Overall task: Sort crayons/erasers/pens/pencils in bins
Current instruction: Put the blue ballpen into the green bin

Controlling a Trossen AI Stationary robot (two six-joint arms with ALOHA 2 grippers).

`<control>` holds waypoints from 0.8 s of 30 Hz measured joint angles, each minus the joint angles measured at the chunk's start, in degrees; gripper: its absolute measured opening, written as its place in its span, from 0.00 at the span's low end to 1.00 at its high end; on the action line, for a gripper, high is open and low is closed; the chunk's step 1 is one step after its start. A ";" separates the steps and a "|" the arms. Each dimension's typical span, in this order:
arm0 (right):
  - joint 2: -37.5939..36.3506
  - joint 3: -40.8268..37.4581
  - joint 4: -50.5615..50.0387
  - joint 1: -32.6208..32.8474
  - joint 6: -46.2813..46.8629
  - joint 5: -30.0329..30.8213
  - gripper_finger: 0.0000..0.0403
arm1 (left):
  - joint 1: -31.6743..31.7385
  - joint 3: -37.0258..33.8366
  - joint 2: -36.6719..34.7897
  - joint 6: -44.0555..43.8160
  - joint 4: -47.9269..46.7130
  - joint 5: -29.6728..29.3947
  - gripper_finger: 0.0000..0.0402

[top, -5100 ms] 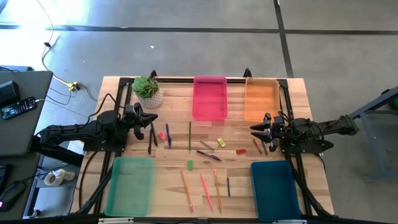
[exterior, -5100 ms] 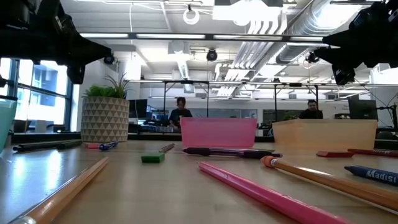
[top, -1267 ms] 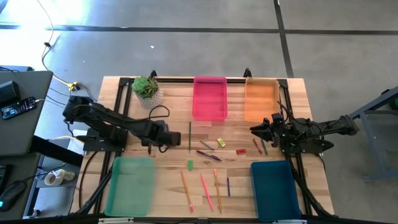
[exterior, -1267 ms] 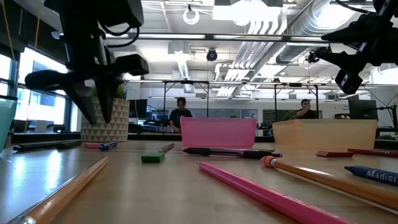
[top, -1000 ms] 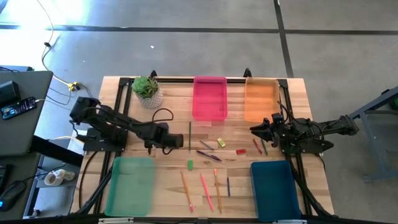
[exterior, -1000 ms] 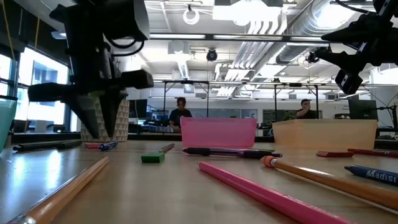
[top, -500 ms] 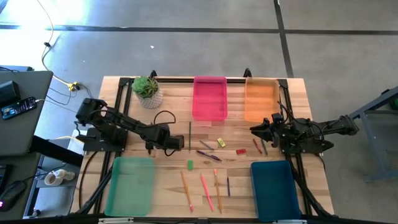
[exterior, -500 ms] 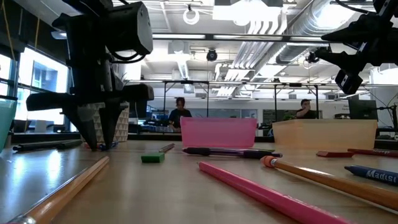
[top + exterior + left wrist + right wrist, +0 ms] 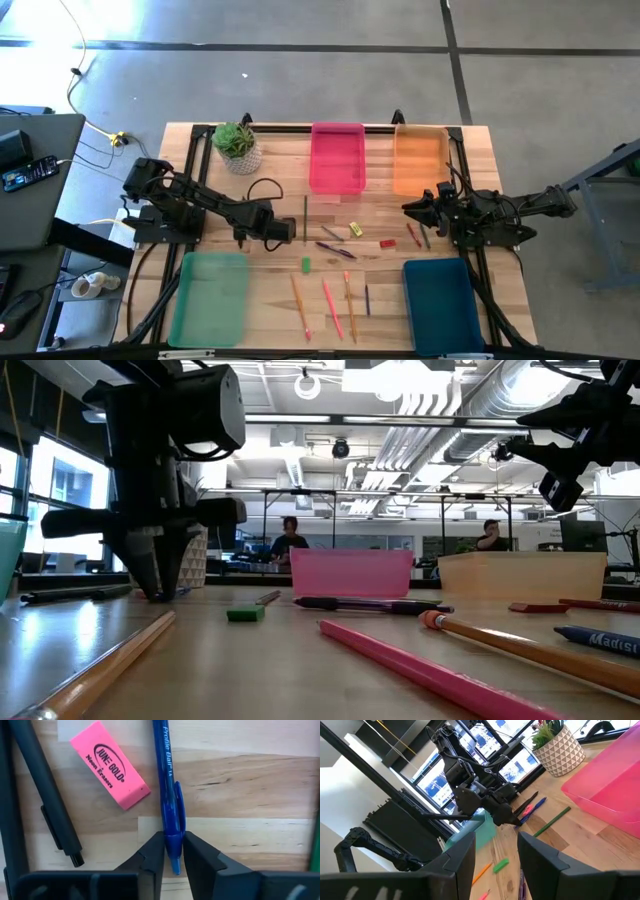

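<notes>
A blue pen [image 9: 166,780] lies flat on the wooden table, beside a pink eraser [image 9: 109,764] and a black pen [image 9: 45,795]. My left gripper [image 9: 173,845] stands over it, left of the table's middle [image 9: 272,230], with its fingers shut on the pen. My right gripper [image 9: 410,208] waits open at the table's right side, holding nothing. The pink bin [image 9: 337,158] and the orange bin [image 9: 420,160] stand at the far edge. The light green bin [image 9: 210,298] and the dark teal bin [image 9: 441,305] stand at the near edge. My left gripper pinches the blue pen at its clip [image 9: 172,827], close to one end, between its two fingers [image 9: 155,855]. The fingers come from above, pointing steeply down, and lie across the pen. The pen lies flat on the table.
Loose in the table's middle lie a green stick [image 9: 305,218], a yellow eraser [image 9: 355,229], a red eraser [image 9: 387,243], a green eraser [image 9: 306,265] and a purple pen [image 9: 335,250]. Orange and pink pencils [image 9: 332,308] lie near the front. A potted plant [image 9: 238,147] stands far left.
My left gripper has come down to the table at the blue pen, and its fingers have drawn together onto the pen. The pen has stayed where it lay.
</notes>
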 joint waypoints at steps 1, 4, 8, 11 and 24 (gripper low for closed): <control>0.00 0.01 0.01 0.01 0.00 0.01 0.35 | 0.00 -0.01 0.03 0.26 0.04 -0.21 0.10; 0.00 -0.01 0.01 0.01 0.02 -0.01 0.35 | 0.00 -0.03 0.08 0.71 0.27 -0.85 0.06; 0.00 -0.01 -0.01 0.01 -0.01 0.01 0.35 | 0.00 -0.06 0.10 0.71 0.47 -1.06 0.06; 0.00 0.01 -0.01 0.01 0.04 -0.01 0.35 | -0.10 -0.12 0.04 1.21 0.76 -1.03 0.07; 0.00 0.01 -0.03 0.01 0.02 0.00 0.35 | -3.20 -0.28 -2.28 1.20 1.47 -0.20 0.06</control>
